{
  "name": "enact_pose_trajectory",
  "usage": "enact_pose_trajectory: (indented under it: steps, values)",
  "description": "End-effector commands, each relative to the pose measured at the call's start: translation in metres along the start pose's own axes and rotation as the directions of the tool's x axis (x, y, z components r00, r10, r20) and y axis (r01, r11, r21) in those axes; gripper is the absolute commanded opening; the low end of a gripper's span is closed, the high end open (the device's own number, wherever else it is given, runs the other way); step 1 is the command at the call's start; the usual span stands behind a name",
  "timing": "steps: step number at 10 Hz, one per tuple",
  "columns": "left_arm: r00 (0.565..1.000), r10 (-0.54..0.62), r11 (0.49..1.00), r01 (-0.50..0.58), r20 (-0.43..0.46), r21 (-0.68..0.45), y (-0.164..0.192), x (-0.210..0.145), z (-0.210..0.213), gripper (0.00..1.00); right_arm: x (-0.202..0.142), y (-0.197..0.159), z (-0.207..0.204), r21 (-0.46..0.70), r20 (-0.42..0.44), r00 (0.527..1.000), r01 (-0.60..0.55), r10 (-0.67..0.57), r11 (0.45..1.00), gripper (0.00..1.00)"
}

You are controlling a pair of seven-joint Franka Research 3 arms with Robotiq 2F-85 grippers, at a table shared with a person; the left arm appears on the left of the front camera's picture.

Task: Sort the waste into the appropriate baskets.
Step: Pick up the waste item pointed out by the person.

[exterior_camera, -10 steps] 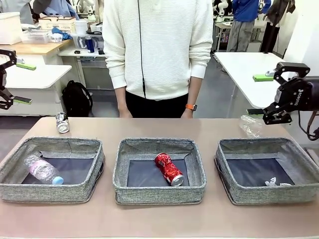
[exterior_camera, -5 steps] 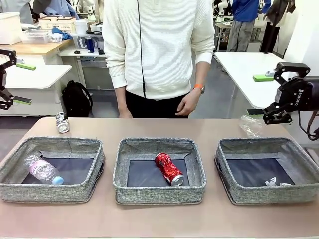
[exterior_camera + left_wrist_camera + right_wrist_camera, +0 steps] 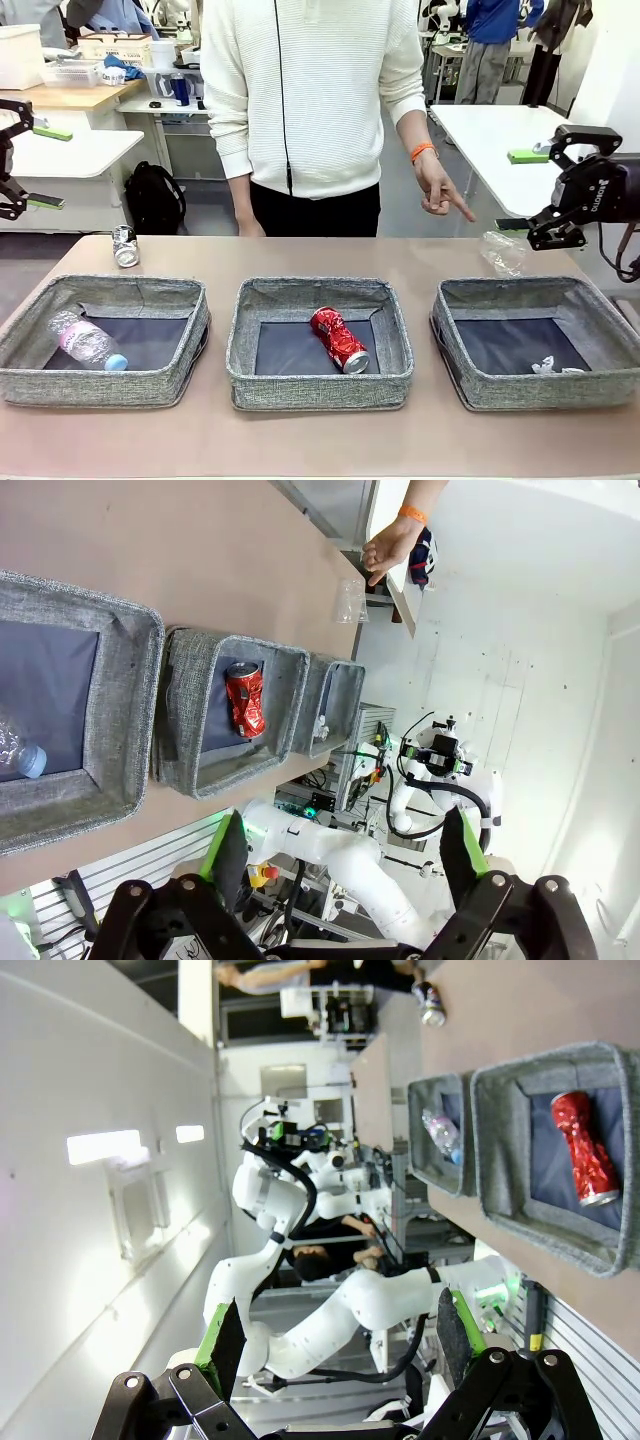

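At far left the left gripper (image 3: pixel 52 168) hung open; a silver-and-black can (image 3: pixel 124 245) sat behind the left basket (image 3: pixel 100 386), which held the pink-label bottle (image 3: pixel 87 342); the red can (image 3: pixel 339 339) lay in the middle basket (image 3: pixel 320 390), the clear bottle (image 3: pixel 503 253) under the open right gripper (image 3: pixel 520 190)

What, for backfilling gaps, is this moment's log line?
left end effector open | right end effector open | person's hand points toward label-less bottle
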State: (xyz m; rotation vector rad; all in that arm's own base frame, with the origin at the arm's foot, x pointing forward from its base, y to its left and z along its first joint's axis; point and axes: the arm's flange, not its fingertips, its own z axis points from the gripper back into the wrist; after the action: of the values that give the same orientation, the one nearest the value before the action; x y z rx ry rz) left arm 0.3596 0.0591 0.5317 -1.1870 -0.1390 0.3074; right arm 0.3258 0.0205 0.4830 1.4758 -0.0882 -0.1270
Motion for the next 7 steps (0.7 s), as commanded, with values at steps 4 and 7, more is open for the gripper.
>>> enact_pose_trajectory:
  steps: [4,7]
  values:
    - [1.000,-0.001,1.000,0.001,-0.001,-0.023,-0.0026,0.0019,0.0020,1.00,0.0004,0.0031,-0.0002,0.018,0.002,1.000,0.002,-0.002,1.000,1.00]
    - [1.000,-0.001,1.000,0.001,-0.001,-0.023,-0.0026,0.0019,0.0020,1.00,0.0000,0.0000,0.0000,0.000,0.000,1.000,0.000,0.000,1.000,1.00]
